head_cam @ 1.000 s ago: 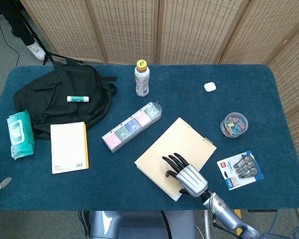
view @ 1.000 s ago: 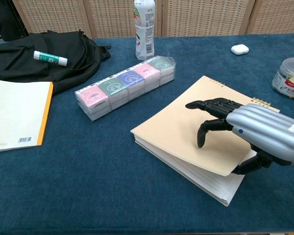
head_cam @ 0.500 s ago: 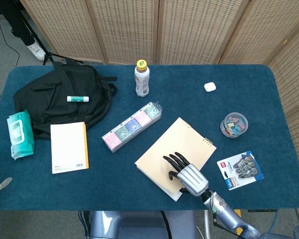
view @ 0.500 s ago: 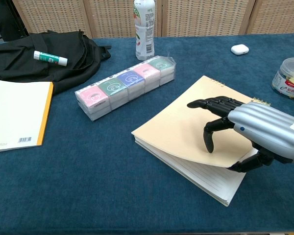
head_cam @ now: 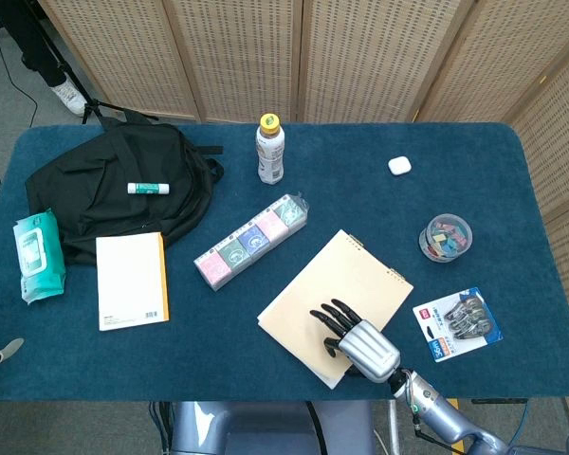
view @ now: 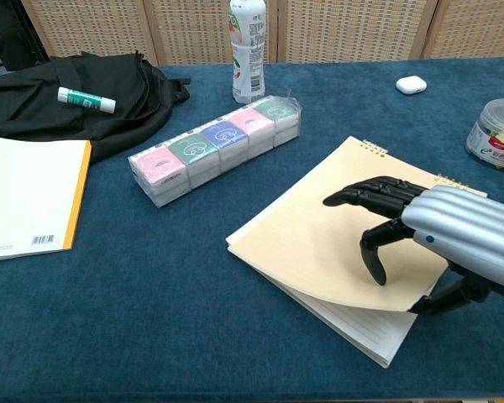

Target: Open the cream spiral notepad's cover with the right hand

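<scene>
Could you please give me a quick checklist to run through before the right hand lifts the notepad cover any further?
1. Right hand pinches the cover's near corner: ok, thumb under, fingers above.
2. Cover raised off the lined pages: ok, near edge bowed up.
3. Only the cover is pinched: cannot tell.
4. Spiral binding at the far edge: ok.
5. Space beyond the spiral for the cover: not clear, the jar and white case are there.
6. Left hand out of the way: ok, only fingertips in view at the left edge.
</scene>
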`<state>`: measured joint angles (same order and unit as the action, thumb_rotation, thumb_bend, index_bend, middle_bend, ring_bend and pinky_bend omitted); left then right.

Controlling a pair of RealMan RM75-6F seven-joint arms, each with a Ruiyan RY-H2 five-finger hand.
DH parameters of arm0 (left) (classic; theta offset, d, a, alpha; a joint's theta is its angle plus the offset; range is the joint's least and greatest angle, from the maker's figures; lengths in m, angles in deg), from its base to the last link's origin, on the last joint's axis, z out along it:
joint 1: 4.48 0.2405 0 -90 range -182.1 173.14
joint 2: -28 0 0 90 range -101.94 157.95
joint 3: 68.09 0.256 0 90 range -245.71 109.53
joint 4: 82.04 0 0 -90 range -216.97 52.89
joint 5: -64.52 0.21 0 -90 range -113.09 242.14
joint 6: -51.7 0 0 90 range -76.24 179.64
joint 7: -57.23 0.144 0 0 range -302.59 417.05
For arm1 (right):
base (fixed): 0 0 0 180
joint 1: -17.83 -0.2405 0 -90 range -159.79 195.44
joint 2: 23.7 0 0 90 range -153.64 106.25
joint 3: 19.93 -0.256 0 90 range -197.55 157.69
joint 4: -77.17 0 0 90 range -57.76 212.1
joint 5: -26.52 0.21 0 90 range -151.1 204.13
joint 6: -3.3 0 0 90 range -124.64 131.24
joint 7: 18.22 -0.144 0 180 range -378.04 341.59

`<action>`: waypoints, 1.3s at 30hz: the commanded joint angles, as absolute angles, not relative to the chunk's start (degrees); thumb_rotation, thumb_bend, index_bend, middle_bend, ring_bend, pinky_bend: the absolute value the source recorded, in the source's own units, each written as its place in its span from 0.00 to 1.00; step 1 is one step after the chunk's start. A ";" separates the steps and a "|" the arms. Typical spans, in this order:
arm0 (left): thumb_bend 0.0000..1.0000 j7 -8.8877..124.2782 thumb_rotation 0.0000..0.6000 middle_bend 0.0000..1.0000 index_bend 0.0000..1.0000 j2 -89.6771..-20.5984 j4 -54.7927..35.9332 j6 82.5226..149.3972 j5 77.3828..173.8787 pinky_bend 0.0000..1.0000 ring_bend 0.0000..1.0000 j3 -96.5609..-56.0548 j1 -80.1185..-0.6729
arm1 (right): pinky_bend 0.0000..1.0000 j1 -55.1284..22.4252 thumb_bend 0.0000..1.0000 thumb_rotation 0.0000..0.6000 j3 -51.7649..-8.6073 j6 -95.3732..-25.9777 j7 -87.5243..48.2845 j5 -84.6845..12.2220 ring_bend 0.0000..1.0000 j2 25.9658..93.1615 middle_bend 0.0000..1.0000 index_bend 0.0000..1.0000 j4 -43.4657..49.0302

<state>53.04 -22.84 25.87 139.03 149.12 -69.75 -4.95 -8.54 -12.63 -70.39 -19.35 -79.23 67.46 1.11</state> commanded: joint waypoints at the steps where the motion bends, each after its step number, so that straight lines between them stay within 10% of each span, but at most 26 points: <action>1: 0.00 53.21 1.00 0.00 0.00 -22.89 25.86 138.97 149.07 0.00 0.00 -69.77 -4.99 | 0.00 -8.49 0.75 1.00 -11.48 -70.51 -19.27 -80.20 0.00 66.27 0.10 0.67 0.20; 13: 0.00 54.02 1.00 0.00 0.00 -23.14 26.08 138.92 149.04 0.00 0.00 -69.69 -5.00 | 0.00 -9.31 0.75 1.00 -10.71 -71.87 -20.03 -82.20 0.00 62.22 0.10 0.68 -5.62; 27: 0.00 53.63 1.00 0.00 0.00 -22.86 26.13 138.58 148.70 0.00 0.00 -69.70 -5.07 | 0.00 -12.66 0.75 1.00 -25.81 -67.85 -24.19 -64.12 0.00 56.18 0.10 0.69 -13.14; 39: 0.00 54.19 1.00 0.00 0.00 -22.91 26.44 137.89 147.87 0.00 0.00 -69.88 -5.39 | 0.00 -14.85 0.77 1.00 -37.02 -59.23 -31.67 -43.95 0.00 52.80 0.11 0.69 -1.87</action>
<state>54.13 -22.89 26.41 137.94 147.92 -69.86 -5.36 -14.13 -34.26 -61.65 -29.22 -47.73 53.34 -5.68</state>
